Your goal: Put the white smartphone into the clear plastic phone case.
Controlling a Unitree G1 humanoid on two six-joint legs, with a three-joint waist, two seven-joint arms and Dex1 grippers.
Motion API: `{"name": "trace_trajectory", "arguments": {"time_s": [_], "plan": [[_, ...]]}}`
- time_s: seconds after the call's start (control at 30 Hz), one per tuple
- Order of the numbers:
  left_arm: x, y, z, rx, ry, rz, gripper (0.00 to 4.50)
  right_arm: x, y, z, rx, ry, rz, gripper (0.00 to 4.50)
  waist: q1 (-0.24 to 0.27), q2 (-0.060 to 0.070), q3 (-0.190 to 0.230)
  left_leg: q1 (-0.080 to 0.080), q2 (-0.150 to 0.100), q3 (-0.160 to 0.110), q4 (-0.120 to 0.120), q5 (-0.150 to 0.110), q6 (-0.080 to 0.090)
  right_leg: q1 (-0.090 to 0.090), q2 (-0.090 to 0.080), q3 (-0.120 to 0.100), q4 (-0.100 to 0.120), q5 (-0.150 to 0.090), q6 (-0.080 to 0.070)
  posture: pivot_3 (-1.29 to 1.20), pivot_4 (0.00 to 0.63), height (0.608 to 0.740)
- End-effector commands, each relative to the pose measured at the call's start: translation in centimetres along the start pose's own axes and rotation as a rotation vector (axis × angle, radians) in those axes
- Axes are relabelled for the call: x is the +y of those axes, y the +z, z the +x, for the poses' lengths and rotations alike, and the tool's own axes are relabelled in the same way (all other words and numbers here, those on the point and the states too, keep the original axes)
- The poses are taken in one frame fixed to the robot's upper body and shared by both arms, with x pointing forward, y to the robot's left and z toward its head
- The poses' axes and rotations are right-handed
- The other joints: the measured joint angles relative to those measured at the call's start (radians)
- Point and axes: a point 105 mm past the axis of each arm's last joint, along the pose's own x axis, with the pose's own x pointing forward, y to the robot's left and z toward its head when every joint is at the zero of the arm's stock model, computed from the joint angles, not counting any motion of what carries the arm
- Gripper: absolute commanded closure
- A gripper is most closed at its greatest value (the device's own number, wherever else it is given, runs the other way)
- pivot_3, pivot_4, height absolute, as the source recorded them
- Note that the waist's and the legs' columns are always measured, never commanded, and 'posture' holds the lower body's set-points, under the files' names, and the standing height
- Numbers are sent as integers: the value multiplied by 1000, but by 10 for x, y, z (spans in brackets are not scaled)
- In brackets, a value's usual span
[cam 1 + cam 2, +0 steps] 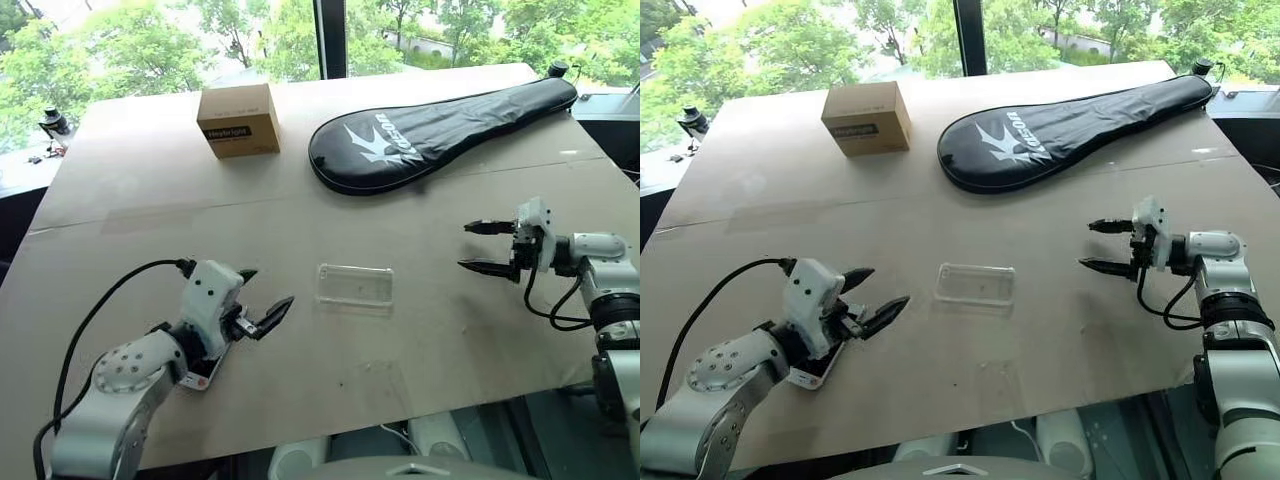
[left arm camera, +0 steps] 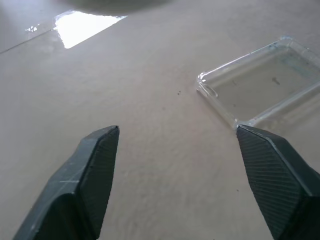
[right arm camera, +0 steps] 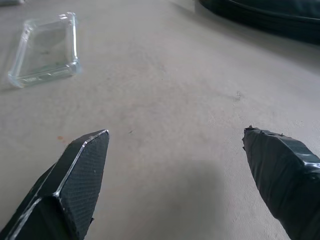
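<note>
Clear plastic phone case (image 1: 354, 285) sits empty mid-frame, left gripper (image 1: 262, 299) lower left and right gripper (image 1: 487, 247) at right both spread wide, white smartphone (image 1: 205, 375) mostly hidden under left wrist

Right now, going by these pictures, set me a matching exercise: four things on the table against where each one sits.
Things:
1. clear plastic phone case
2. white smartphone
3. brown cardboard box
4. black racket cover

Places:
A. far right of the table
B. under the left arm's wrist, near edge
C. far left of the table
D. middle of the table, between both open end effectors

Pairs: 1-D, 2-B, 3-C, 4-A
</note>
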Motion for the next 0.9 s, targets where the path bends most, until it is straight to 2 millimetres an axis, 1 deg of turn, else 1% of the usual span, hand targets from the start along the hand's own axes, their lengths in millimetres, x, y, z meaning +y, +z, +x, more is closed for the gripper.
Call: {"name": "trace_trajectory", "arguments": {"time_s": [0.03,0.1,0.13,0.17,0.23,0.3,0.33,0.37,0.4,0.47,0.5,0.57,0.6,0.67,0.77,0.83,0.9], "plan": [[10,6,-15,-31,165,69,94,22,-1,-12,-25,104,-63,0,6,0,0,5,0,0,-3,-1,1,4,0,0,-1,0,0,0,150,740],[15,-12,-24,19,238,81,94,53,38,21,-82,171,-148,0,11,0,0,8,1,1,-6,-1,2,9,0,-3,-4,0,0,0,150,740],[18,-19,-28,39,269,80,94,68,54,31,-101,192,-156,0,8,2,-1,8,1,0,-6,-1,2,9,0,-4,-4,0,-1,0,150,740],[22,-26,-32,61,304,79,94,78,66,37,-109,199,-155,0,-1,5,-1,8,3,-1,-6,-1,2,8,1,-2,-3,0,-1,0,150,740],[25,-38,-37,97,340,53,94,80,75,35,-108,187,-125,0,-2,6,0,10,4,3,-7,-1,2,8,2,3,-1,0,0,0,150,740],[23,-47,-39,127,334,34,94,79,82,33,-111,179,-110,0,4,4,-1,12,2,3,-6,-1,2,11,2,1,-4,-1,0,0,150,740],[24,-54,-41,153,334,33,94,81,89,33,-123,193,-121,0,13,2,-1,12,1,3,-5,-1,2,13,2,0,-5,0,0,0,150,740],[26,-61,-43,175,341,28,94,84,95,32,-134,216,-130,0,24,0,-1,19,1,1,-4,-1,3,25,2,-6,-12,-1,-1,0,150,740],[30,-67,-46,196,351,22,94,86,100,31,-146,232,-130,0,27,0,-1,24,2,0,-4,-2,4,31,2,-8,-14,-3,-4,0,150,740],[34,-75,-48,220,352,9,94,88,107,29,-182,245,-145,0,28,1,-2,24,2,0,-4,-2,4,31,1,-8,-14,-3,-4,0,150,740],[35,-78,-49,230,340,5,94,88,109,28,-199,247,-159,0,28,1,-2,25,2,0,-5,-2,4,31,2,-8,-14,-2,-3,0,150,740],[35,-86,-49,249,310,-8,94,78,108,27,-187,197,-177,0,28,2,-3,25,3,-1,-6,-2,3,31,2,-9,-14,-1,-2,0,150,740],[33,-90,-49,258,293,-21,94,76,106,28,-180,177,-180,0,28,4,-4,26,4,-1,-7,-2,3,31,3,-9,-14,-1,-2,0,150,740],[29,-97,-50,281,258,-34,94,79,103,30,-175,165,-186,0,28,8,-6,26,4,0,-7,-2,3,31,3,-9,-14,-1,-2,0,150,740],[20,-111,-53,338,192,-55,94,77,100,29,-226,117,-212,0,26,11,-9,26,4,1,-8,-2,3,31,3,-8,-14,-1,-2,0,150,740],[20,-115,-53,351,192,-61,94,71,91,27,-194,71,-218,0,24,15,-12,27,4,2,-8,-2,3,31,3,-7,-14,-1,-1,0,150,740],[23,-113,-50,339,206,-64,94,58,79,22,-150,-2,-190,0,23,17,-14,27,4,4,-8,-2,4,31,2,-5,-15,-1,-1,0,150,740]]}}
